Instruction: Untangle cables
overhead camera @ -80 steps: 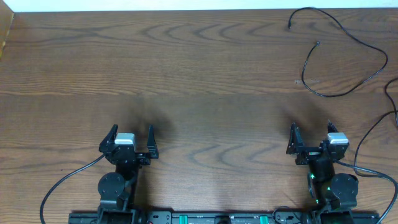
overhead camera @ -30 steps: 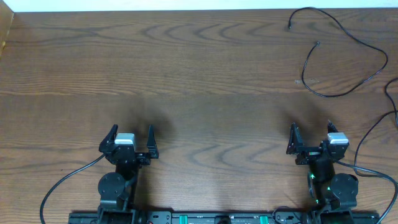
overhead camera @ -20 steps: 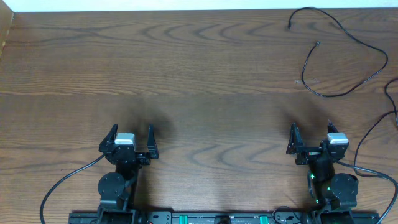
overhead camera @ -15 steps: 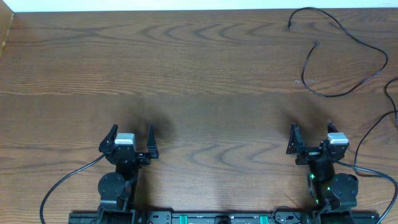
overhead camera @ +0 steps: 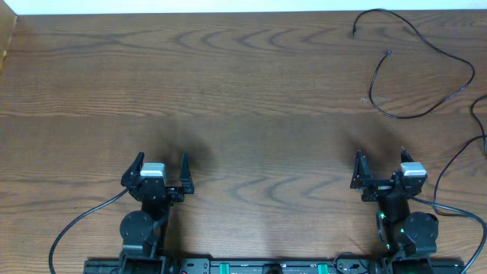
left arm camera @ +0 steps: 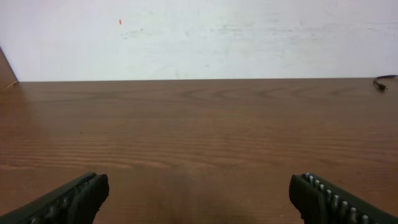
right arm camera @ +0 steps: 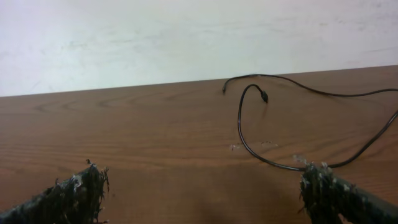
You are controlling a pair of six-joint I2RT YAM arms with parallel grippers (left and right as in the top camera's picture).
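Nearest the front edge of the table (overhead camera: 243,114), left gripper (overhead camera: 160,161) and right gripper (overhead camera: 380,157) parked raised, fingers of each spread wide, nothing between them. Left gripper well apart from the work, so a long reach ahead for that arm.

Just beside the right gripper, along the right edge, a thin black line (overhead camera: 456,160) running back toward the base. Cannot tell whether task cord or arm wiring. Risk there: snagged by the right arm on its way out and dragged along.

Farther off, toward the far right corner, the cables (overhead camera: 415,116): one open loop lying flat, plug tip (overhead camera: 354,32) by the far edge, second tip (overhead camera: 389,53) just inside the curve, no knot apparent. Thin and flush with the wood, so likely to slip out of a closing pinch, or to be pressed down rather than lifted. Light as well: liable to whip off the right edge, or to draw tighter, under a careless pull on one strand. Probably beyond comfortable range of the left arm; overreach possible.
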